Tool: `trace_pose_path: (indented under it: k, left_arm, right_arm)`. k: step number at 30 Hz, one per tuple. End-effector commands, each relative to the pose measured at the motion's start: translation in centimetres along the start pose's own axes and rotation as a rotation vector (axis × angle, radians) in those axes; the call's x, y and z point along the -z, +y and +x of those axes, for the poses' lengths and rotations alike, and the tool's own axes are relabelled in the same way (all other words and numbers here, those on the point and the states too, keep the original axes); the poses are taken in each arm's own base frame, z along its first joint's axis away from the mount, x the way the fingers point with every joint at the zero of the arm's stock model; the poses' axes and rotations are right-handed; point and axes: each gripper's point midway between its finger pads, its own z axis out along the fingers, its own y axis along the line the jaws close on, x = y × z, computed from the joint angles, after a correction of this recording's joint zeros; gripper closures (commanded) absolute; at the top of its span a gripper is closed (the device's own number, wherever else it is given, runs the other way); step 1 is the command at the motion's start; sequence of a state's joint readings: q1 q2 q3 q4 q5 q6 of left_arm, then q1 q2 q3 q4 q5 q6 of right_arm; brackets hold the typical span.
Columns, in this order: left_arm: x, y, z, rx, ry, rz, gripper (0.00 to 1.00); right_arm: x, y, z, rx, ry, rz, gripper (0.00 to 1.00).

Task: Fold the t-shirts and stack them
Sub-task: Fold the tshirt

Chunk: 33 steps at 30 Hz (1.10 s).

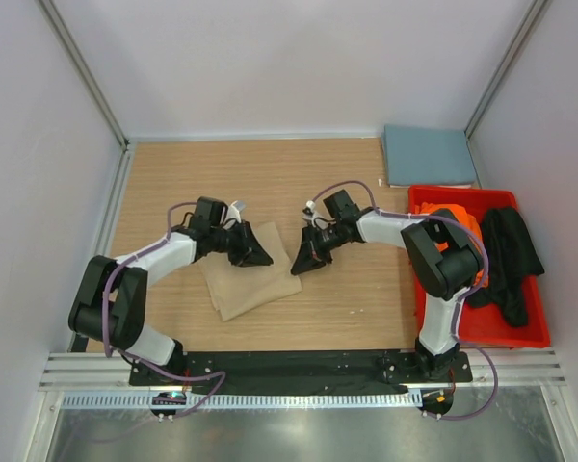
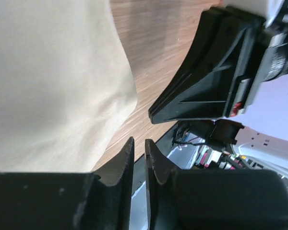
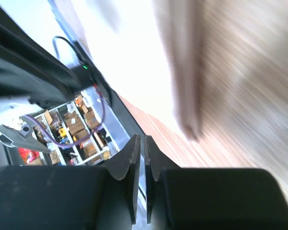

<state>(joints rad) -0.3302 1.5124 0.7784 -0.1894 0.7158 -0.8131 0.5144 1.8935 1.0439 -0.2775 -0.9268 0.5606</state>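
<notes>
Pale walls (image 1: 270,58) are boxing in a wood-grain table (image 1: 270,173), and I am watching it from the overhead camera. A folded tan shirt (image 1: 249,281) is lying flat at about 7 o'clock from the table's middle. The left gripper (image 1: 262,254) is hovering over that shirt's far right corner, at its 1 o'clock. The right gripper (image 1: 301,262) is facing it from 3 o'clock, just beside the shirt's right edge, and the two grippers are staying apart. A folded slate blue-grey shirt (image 1: 429,156) is resting in the far corner at 1 o'clock. A red bin (image 1: 491,332) is sitting at 3 o'clock, with an orange shirt (image 1: 441,208) bunched at its far end. A black shirt (image 1: 506,260) is draping over its right rim.

Through the left wrist camera, the tan shirt (image 2: 53,81) is filling the left half of the picture, smooth on the wood. The left gripper (image 2: 139,141) is showing a narrow slit between its jaws, with nothing in it. Its tips are sitting just beside the cloth edge, and I cannot tell whether they are touching it. The right gripper is looming at 2 o'clock.

Through the right wrist camera, the table beyond the fingers is smearing with blur. Wood grain is streaking at 3 o'clock, and I cannot make out any shirt. The right gripper (image 3: 141,138) is also showing a narrow slit, holding nothing.
</notes>
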Motion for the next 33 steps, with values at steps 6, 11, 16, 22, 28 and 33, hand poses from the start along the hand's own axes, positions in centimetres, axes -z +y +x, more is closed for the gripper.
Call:
trace_pose_path:
  k: [6, 11, 16, 22, 28, 33]
  left_arm:
    - [-0.7, 2.6, 5.1, 0.043, 0.144, -0.045, 0.94]
    - [-1.2, 4.4, 7.0, 0.081, 0.168, -0.037, 0.94]
    - [-1.8, 8.2, 9.5, 0.149, 0.209, -0.113, 0.96]
    - [0.1, 6.7, 9.6, 0.125, 0.202, -0.134, 0.92]
    - [5.5, 1.2, 4.8, -0.007, 0.005, -0.199, 0.77]
    - [8.6, 3.4, -0.1, 0.077, -0.193, -0.3, 0.75]
  right_arm:
    - [-3.0, 4.4, -5.0, 0.044, -0.087, -0.092, 0.87]
    - [-4.6, 2.4, -5.5, -0.015, -0.098, -0.107, 0.87]
    - [-5.4, -2.0, -5.0, -0.092, -0.102, -0.05, 0.87]
    - [-3.3, -3.6, -4.8, -0.117, -0.122, 0.012, 0.87]
    - [-0.3, -0.8, -6.6, 0.037, -0.142, 0.129, 0.83]
    - [-0.2, 2.9, -10.5, 0.076, -0.2, 0.057, 0.69]
